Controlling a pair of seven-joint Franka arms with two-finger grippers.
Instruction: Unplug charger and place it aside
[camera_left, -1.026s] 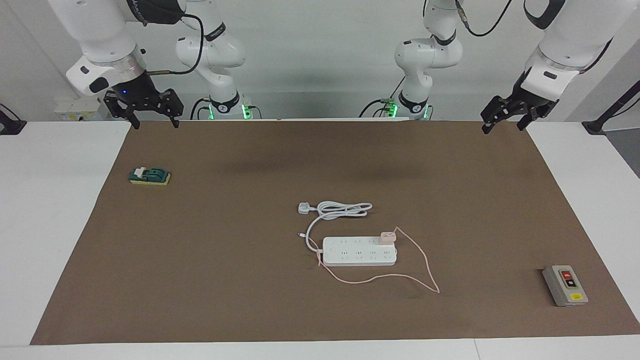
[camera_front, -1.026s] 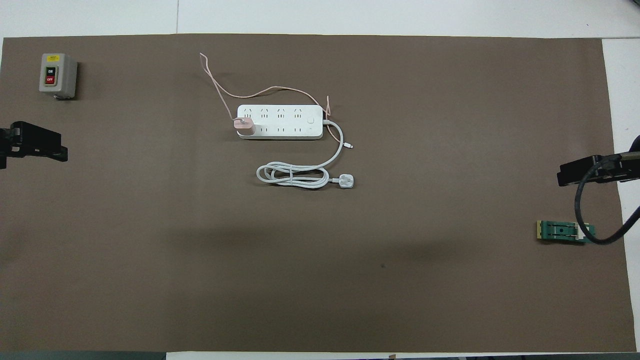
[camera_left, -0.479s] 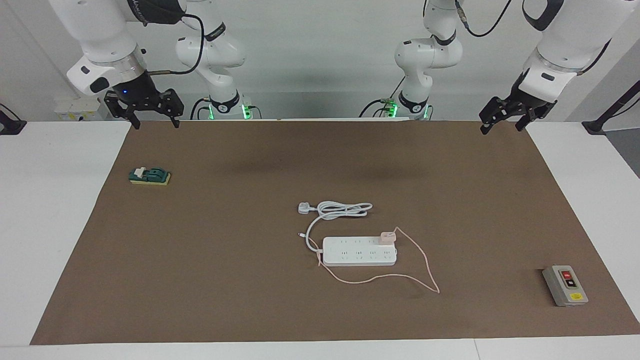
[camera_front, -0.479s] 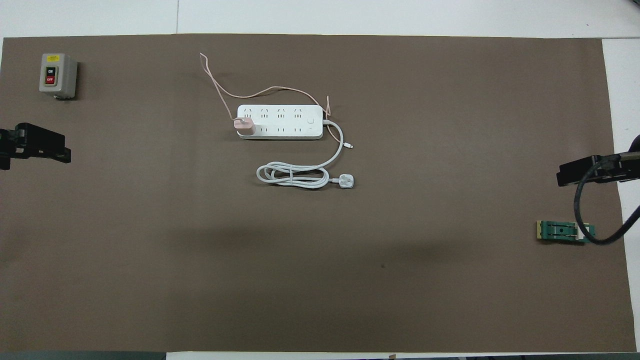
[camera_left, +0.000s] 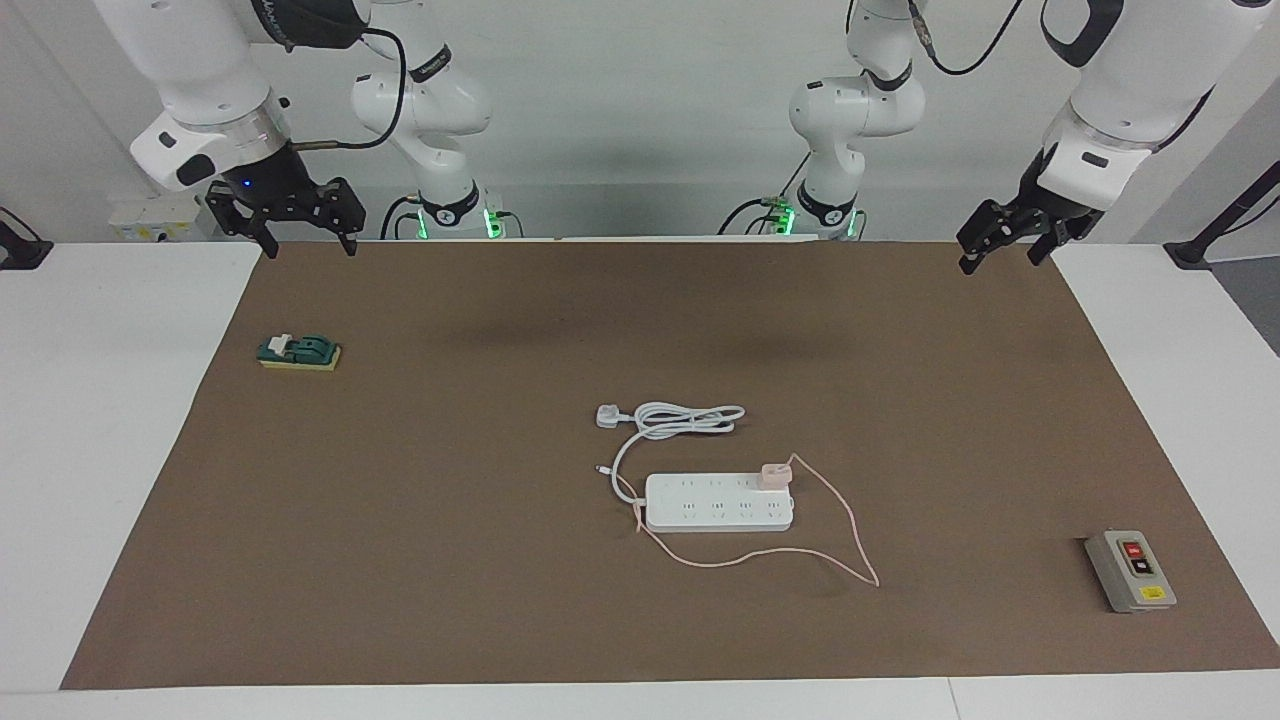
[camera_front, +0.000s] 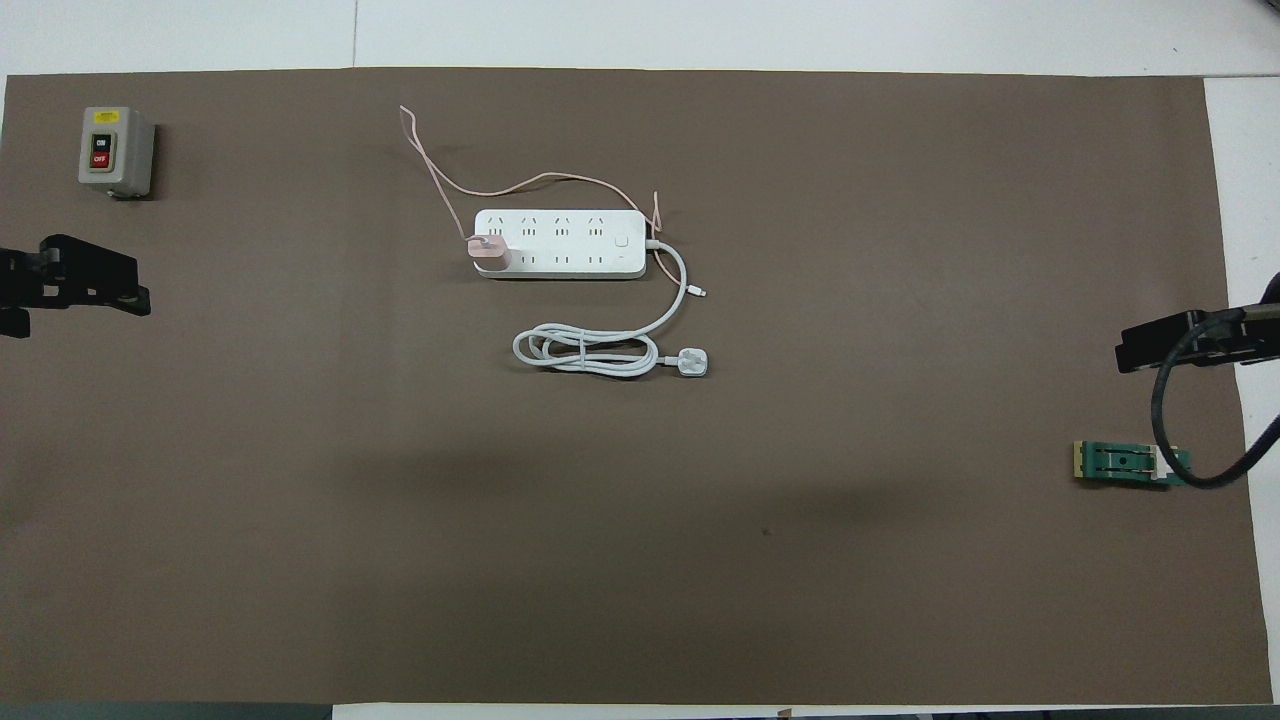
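Note:
The charger (camera_left: 775, 472) (camera_front: 489, 250), a small pale pink cube, is plugged into the end socket of the white power strip (camera_left: 720, 503) (camera_front: 570, 245) mid-mat. Its thin pink cable (camera_left: 852, 528) (camera_front: 520, 183) loops around the strip. My left gripper (camera_left: 1000, 262) (camera_front: 80, 285) hangs open and empty over the mat's edge at the left arm's end, well apart from the charger. My right gripper (camera_left: 310, 245) (camera_front: 1165, 345) waits open and empty over the mat's edge at the right arm's end.
The strip's thick white cord (camera_left: 680, 418) (camera_front: 585, 350) lies coiled beside it, nearer to the robots. A grey box with red and black buttons (camera_left: 1130, 570) (camera_front: 113, 150) sits at the left arm's end. A small green and yellow part (camera_left: 300, 352) (camera_front: 1125, 462) lies at the right arm's end.
My left gripper has barely moved. The right arm, the charger and the strip have not moved.

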